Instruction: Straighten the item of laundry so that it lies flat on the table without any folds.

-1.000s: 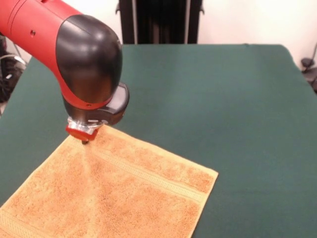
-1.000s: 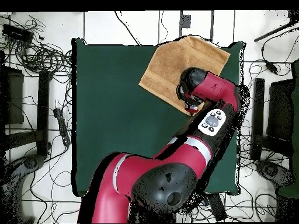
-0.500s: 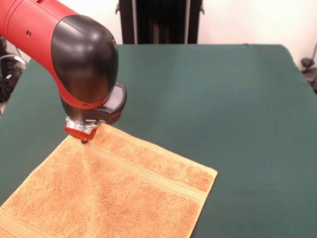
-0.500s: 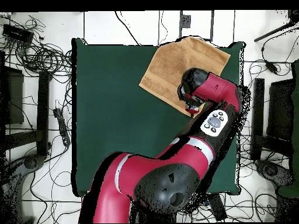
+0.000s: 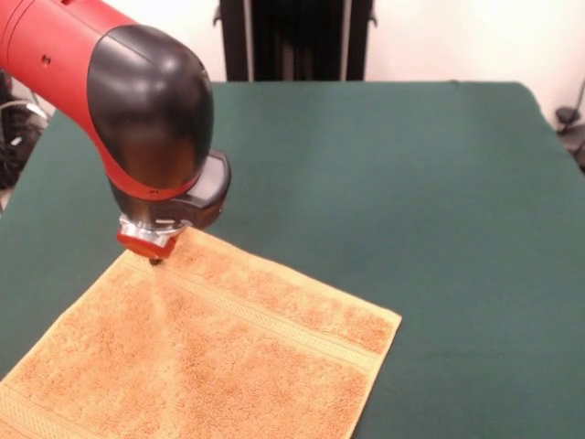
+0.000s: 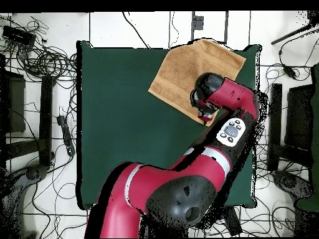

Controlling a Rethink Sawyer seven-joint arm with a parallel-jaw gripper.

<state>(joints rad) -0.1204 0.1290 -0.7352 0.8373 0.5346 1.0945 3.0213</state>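
The item of laundry (image 5: 219, 357) is an orange-tan terry towel spread on the near left part of the green table (image 5: 420, 183), with a woven stripe band across its far end. A faint crease runs down it from its far corner. My gripper (image 5: 154, 260) points down at a slant and touches that far corner, mostly hidden under the black and red wrist. In the overhead view the towel (image 6: 190, 68) lies at the table's (image 6: 124, 112) top right, and the gripper (image 6: 204, 116) sits at the towel's lower corner.
The towel's near edge runs out of the front view at the bottom. Cables and stands (image 6: 43, 62) ring the table on the floor. A dark pedestal (image 5: 294, 41) stands beyond the far edge.
The arm's wrist has drifted slightly left in the front view. The towel has hardly shifted, and the gripper stays on the same corner.
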